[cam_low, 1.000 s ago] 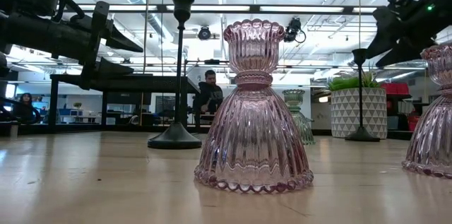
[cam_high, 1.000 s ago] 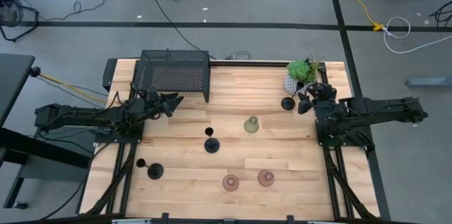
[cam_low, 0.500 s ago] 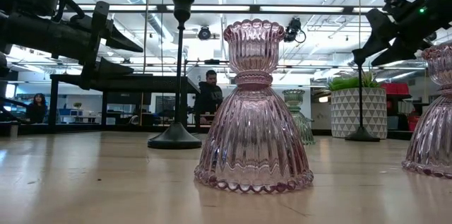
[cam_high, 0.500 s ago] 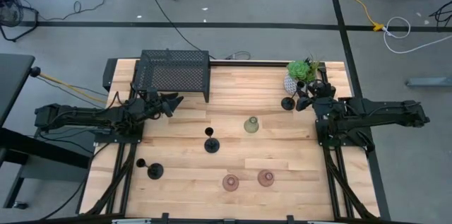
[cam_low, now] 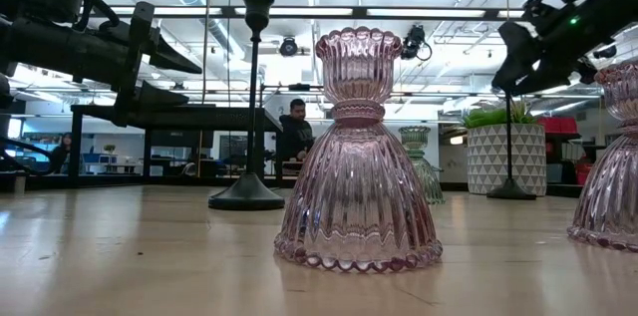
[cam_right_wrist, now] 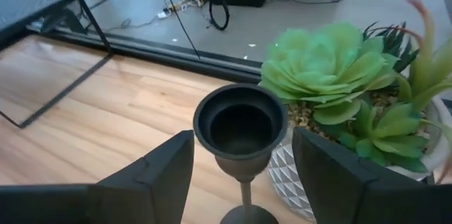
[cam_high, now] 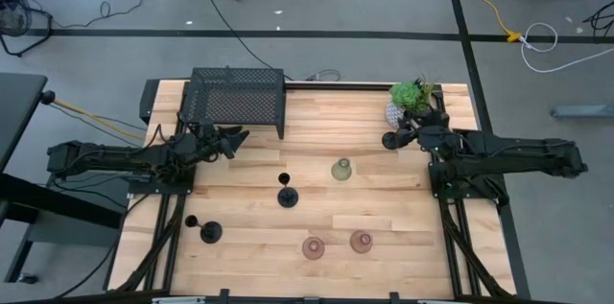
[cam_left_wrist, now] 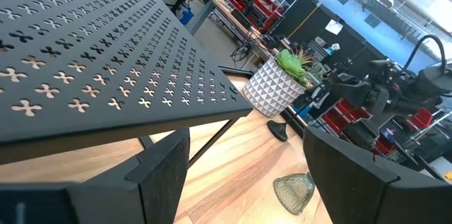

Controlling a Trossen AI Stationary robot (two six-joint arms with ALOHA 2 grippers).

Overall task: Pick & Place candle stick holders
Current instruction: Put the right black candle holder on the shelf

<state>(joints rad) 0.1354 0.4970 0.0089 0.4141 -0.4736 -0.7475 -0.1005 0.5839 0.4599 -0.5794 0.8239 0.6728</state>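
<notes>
Change since earlier: right gripper (cam_high: 407,131) has slid toward the far black holder (cam_high: 390,140) beside the plant; left arm and every holder are where they were.
Right fingers: spread wide, one on each side of the holder's cup (cam_right_wrist: 240,123), not touching it.
Left gripper (cam_high: 233,138): parked near the mesh box (cam_high: 236,99), fingers held apart, empty.
Black holders: round flat base, thin stem, small cup; one by the plant, one mid-surface (cam_high: 286,196), one toward the near left (cam_high: 210,233).
Glass holders: ribbed, bell-shaped; pale green one (cam_high: 342,169) stands centre-right, two pinkish ones (cam_high: 314,246) (cam_high: 361,241) stand side by side near the front edge.
Neighbours: green plant (cam_high: 411,96) in a white patterned pot (cam_left_wrist: 272,87) sits just behind the targeted holder, crowding it.
Surface (cam_high: 240,237): pale wood planks.
Writing: none readable.
</notes>
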